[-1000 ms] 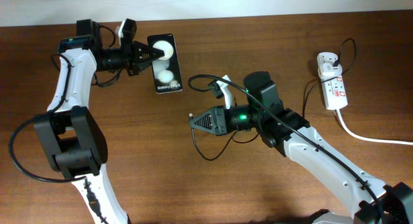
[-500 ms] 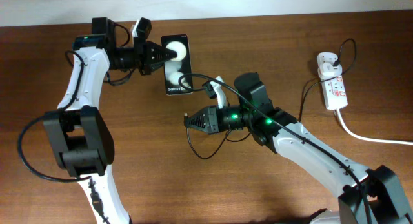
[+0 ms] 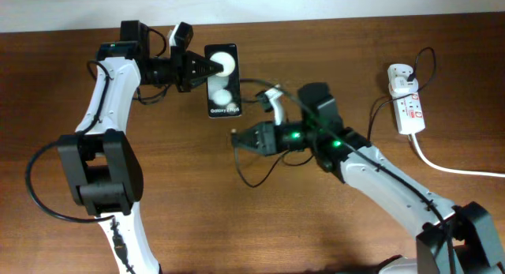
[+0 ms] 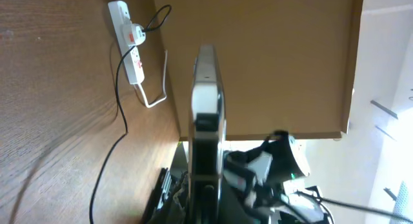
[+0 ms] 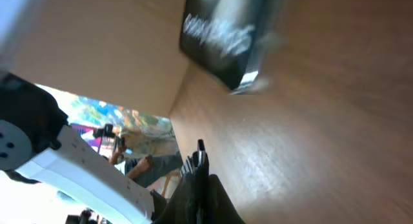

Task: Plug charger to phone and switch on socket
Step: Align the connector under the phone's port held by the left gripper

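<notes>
The phone (image 3: pixel 223 80), charger (image 4: pixel 119 104) and socket (image 3: pixel 408 100)
Black phone face up, 2 white spots; thin black charger plugged into white, red-marked socket, well apart.

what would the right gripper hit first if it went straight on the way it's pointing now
Probably nothing close: the right gripper points left, and that line passes just below the phone, over bare table, toward the left arm. Depth is unclear.

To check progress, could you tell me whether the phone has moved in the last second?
Yes. The phone, held in the left gripper, has shifted right in the overhead view, toward the white power strip, which stayed put.
</notes>
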Motion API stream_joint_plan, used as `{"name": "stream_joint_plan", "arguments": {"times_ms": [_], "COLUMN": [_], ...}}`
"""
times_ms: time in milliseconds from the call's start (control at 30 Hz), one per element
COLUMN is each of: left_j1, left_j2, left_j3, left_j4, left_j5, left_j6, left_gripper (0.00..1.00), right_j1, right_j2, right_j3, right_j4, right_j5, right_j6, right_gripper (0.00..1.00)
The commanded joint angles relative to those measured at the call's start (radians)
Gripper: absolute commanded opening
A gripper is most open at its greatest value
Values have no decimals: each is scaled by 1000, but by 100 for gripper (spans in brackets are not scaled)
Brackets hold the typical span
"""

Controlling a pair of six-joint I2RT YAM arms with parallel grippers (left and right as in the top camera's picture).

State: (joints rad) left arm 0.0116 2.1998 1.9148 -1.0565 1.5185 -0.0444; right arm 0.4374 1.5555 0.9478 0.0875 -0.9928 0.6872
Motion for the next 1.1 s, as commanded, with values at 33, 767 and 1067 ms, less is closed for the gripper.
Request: {"name": "stream_joint_plan", "arguments": {"times_ms": [33,767,1067], "left_j1": [2,-32,-58], "left_j2": [-2,-2,-2], "left_j3": [6,7,7], "left_j4": [13,20,20], "left_j5": [56,56,56], "left_j6": [19,-23,-23], "left_gripper": [0,0,0], "right_j1": [-19,-20,-37], "right_j2": [5,7,13], "right_j3": [-1,-74,-74], "right_j4": [7,201,201], "right_j5": [-102,-64,-57], "right_j6": [-47,97,105], "right_gripper": [4,4,4]}}
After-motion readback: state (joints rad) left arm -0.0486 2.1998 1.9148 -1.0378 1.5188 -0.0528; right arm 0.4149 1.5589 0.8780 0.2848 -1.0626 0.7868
